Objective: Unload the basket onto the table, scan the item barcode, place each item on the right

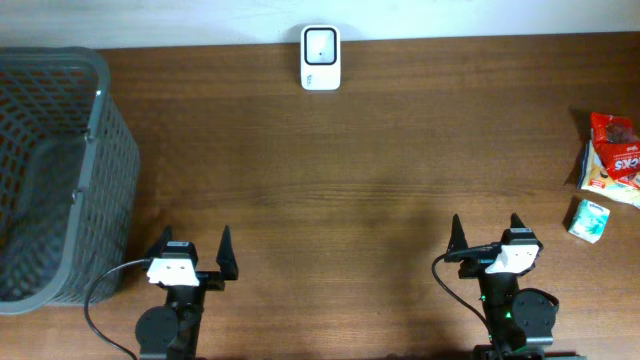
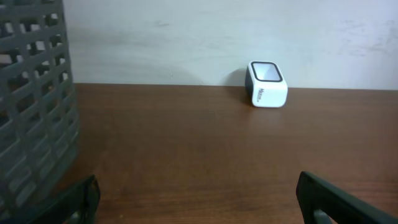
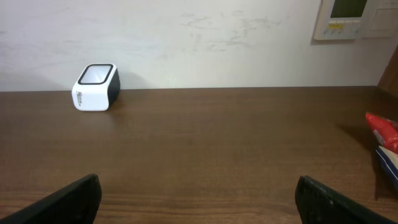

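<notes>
Tabletop (image 1: 380,170) stretches from far-edge scanner (image 1: 320,58) to left gripper (image 1: 195,240) and right gripper (image 1: 486,225), jaws apart.

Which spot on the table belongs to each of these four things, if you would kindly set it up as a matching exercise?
Things:
1. grey basket
2. white scanner
3. red snack packet
4. small green carton

Places:
A. far edge, near the middle
B. right edge, on the near side of its neighbour
C. left side of the table
D. right edge, on the far side of its neighbour

Pairs: 1-C, 2-A, 3-D, 4-B
</notes>
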You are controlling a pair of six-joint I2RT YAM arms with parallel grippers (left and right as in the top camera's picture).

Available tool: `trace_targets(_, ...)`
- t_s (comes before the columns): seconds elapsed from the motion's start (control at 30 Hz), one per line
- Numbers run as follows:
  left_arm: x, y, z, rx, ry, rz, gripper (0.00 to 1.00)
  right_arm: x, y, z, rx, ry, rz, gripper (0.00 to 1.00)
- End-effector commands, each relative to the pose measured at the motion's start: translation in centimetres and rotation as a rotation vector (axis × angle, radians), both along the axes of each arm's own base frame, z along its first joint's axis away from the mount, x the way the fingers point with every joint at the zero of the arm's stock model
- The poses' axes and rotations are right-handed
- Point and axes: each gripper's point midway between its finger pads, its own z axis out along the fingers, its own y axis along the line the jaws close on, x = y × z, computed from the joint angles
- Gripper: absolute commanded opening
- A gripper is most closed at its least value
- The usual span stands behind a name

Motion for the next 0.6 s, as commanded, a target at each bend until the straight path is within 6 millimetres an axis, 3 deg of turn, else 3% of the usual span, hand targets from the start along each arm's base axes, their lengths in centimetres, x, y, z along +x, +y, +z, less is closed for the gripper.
trace_targets(0.0, 0.0, 0.75, -0.2, 0.0, 0.002, 0.041, 0.99, 0.0, 0.09, -0.28, 0.004, 0.003, 0.001, 0.98)
trace_targets(0.57, 0.01, 1.19, -0.27, 0.088, 0.002, 0.051, 0.99, 0.0, 0.09, -0.28, 0.004, 0.003, 0.001, 0.98)
